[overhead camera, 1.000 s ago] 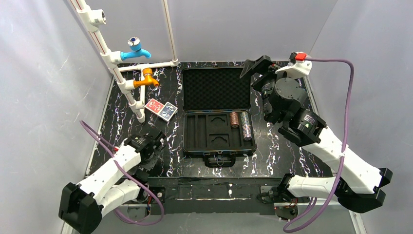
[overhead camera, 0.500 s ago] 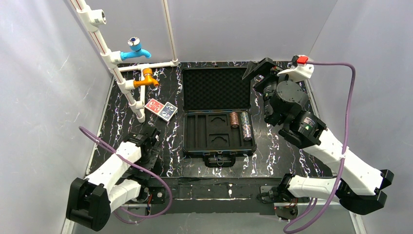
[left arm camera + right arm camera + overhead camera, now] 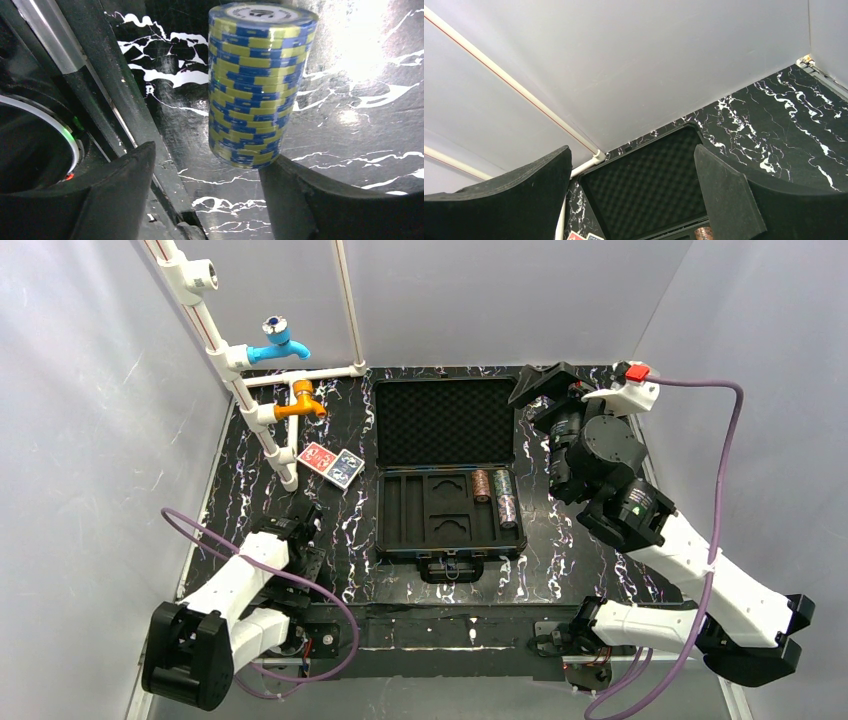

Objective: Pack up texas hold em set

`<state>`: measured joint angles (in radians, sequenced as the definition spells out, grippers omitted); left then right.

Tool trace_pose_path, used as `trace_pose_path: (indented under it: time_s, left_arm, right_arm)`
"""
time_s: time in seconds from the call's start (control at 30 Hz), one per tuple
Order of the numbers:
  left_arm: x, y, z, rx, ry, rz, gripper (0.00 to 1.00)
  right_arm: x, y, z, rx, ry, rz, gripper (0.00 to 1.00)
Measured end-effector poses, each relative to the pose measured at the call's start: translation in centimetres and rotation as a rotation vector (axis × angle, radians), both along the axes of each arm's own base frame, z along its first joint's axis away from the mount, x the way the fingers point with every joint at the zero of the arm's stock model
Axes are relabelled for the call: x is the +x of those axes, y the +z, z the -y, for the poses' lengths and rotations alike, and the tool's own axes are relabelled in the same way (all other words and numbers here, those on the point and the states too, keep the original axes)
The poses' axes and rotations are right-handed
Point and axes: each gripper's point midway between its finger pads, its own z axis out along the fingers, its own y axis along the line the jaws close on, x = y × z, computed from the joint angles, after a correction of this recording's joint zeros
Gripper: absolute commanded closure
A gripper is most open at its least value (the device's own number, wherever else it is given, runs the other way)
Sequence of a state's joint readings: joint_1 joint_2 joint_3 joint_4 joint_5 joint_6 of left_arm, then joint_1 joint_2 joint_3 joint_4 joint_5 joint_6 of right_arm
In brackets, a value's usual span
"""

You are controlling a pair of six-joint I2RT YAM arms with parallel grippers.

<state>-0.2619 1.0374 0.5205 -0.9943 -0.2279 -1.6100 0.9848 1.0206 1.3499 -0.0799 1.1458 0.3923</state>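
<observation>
- Texas hold em set (image 3: 440,510): spread over the black marbled counter (image 3: 580,560), partly packed.
- Briefcase (image 3: 440,430): black hard plastic, lying open at mid-counter. The foam lid is laid back toward the far wall and the slotted tray faces the arms.
- Three chip rolls (image 3: 495,492): lying in the right end of the tray.
- Card decks (image 3: 330,464): one red, one blue, touching each other on the counter left of the briefcase, near the foot of the white pipes (image 3: 262,420).
- Blue-and-yellow chip roll (image 3: 257,85): standing upright on the counter, outside the briefcase, near the left arm.
- Left pincer (image 3: 207,160): low over the counter, spread open, one finger on either side of the upright roll, not clamping it.
- Right pincer (image 3: 631,155): raised beside the far right corner of the lid, spread open, holding nothing.
- Blue tap (image 3: 278,340) and orange tap (image 3: 298,400): mounted on the pipes, far left.
</observation>
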Motion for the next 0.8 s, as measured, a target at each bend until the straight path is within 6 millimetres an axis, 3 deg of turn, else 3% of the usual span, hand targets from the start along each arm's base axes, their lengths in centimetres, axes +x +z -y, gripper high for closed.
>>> trace_pose_path:
  time_s: [0.13,0.3,0.5,0.57,0.8]
  left_arm:
    - [0.3,-0.1,0.1,-0.008,0.001,0.008,0.44]
    - [1.1,-0.3,0.4,-0.019,-0.003,0.03,0.71]
    - [1.6,-0.4,0.7,-0.033,-0.028,0.034,0.95]
    - [1.6,-0.5,0.8,-0.037,-0.037,0.028,1.0]
    - [1.6,-0.5,0.8,-0.037,-0.071,0.0,1.0]
  right_arm:
    - [0.0,0.1,-0.1,0.002,0.004,0.005,0.0]
    - [0.0,0.1,-0.2,0.016,0.006,0.015,0.0]
    - [-0.2,0.2,0.0,0.033,0.006,0.023,0.0]
    - [-0.3,0.2,0.2,0.036,0.004,0.025,0.0]
    - [-0.6,0.8,0.5,0.06,0.005,0.041,0.0]
